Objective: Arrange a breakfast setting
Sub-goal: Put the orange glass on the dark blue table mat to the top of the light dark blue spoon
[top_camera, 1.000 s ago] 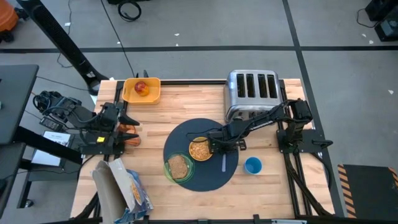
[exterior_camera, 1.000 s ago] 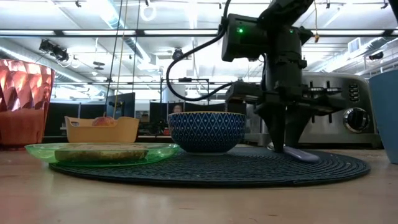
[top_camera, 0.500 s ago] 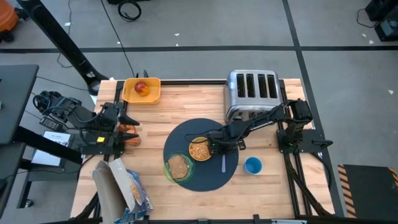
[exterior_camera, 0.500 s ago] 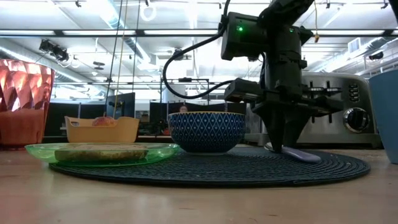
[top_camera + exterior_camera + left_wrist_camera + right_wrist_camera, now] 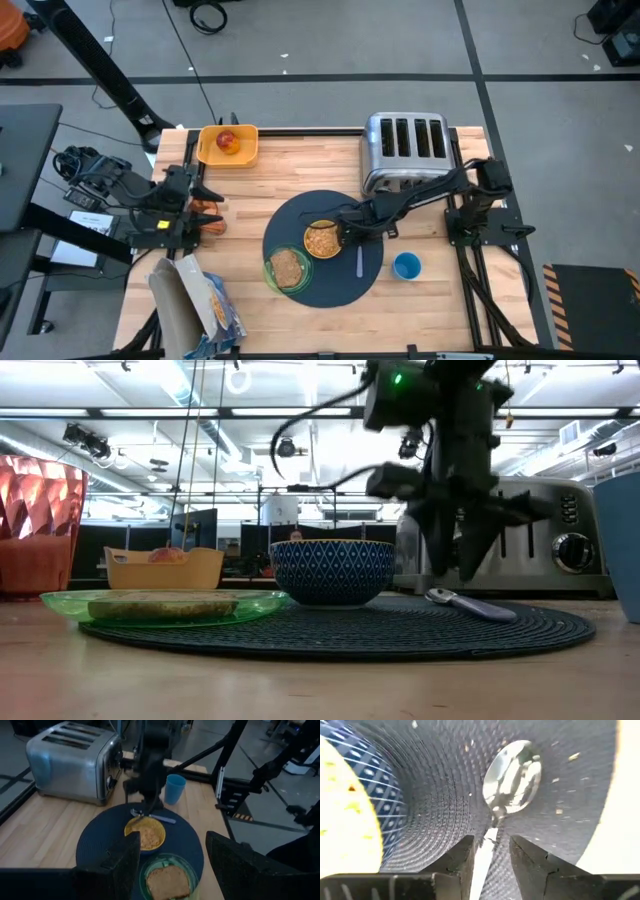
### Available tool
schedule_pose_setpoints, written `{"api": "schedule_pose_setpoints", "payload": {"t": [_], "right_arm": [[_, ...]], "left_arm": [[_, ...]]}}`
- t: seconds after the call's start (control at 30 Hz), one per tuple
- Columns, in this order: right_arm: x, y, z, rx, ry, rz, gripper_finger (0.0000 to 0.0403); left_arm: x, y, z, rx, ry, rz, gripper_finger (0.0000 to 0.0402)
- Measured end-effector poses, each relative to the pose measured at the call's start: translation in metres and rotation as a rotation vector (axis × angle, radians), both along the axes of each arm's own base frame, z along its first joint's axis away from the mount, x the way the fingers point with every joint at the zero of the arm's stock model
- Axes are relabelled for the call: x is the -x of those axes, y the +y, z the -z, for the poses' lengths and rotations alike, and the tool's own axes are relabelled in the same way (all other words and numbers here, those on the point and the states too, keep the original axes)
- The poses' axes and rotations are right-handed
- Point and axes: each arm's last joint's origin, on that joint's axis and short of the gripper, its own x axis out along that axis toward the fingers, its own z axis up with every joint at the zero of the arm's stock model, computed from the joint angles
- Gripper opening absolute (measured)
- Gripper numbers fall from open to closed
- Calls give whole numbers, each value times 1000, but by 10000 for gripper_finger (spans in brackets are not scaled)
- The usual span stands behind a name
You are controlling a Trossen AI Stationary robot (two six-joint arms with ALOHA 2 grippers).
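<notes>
**Clerk:** High view, item one, largest: table, wooden, bearing toaster at the far side. Item two: round dark mat, mid-table. On it, green plate with toast at the near left, cereal bowl at centre, spoon just right of the bowl. Blue cup stands off the mat to the right. Apple sits in the tray, far left corner.

**Checker:** Grippers?

**Clerk:** Right gripper hangs just above the spoon, fingers slightly parted and clear of the handle, pinching nothing. Left gripper waits at the left table edge, fingers partly open, nothing between them, next to the orange tumbler.

**Checker:** Handling notes, spoon?

**Clerk:** Judged light, stiff, smooth; shiny bowl end likely slippery. Lies flat, so best taken across the narrow handle, near its middle. The woven mat should keep it from sliding.

**Checker:** Anything unverifiable?

**Clerk:** Tumbler mostly covered by the left arm from above; in the low view only part of it shows at the frame edge, as with the cup. Whether the bowl's contents are cereal cannot be settled.
</notes>
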Motion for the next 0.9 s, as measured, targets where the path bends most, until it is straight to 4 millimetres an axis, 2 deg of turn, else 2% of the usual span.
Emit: {"api": "schedule_pose_setpoints", "payload": {"t": [0.17, 0.5, 0.7, 0.9], "right_arm": [[15, 0, -36, 80, -73, 3, 130], [46, -8, -116, 382, -429, -149, 131], [57, -16, -145, 544, -573, -178, 131], [56, -17, -163, 661, -701, -247, 130]], "left_arm": [[2, 1, 6, 33, 65, -26, 231], [12, 7, 25, 112, 272, -142, 231], [18, 11, 38, 155, 409, -254, 231], [7, 4, 48, 81, 554, -307, 231]]}}
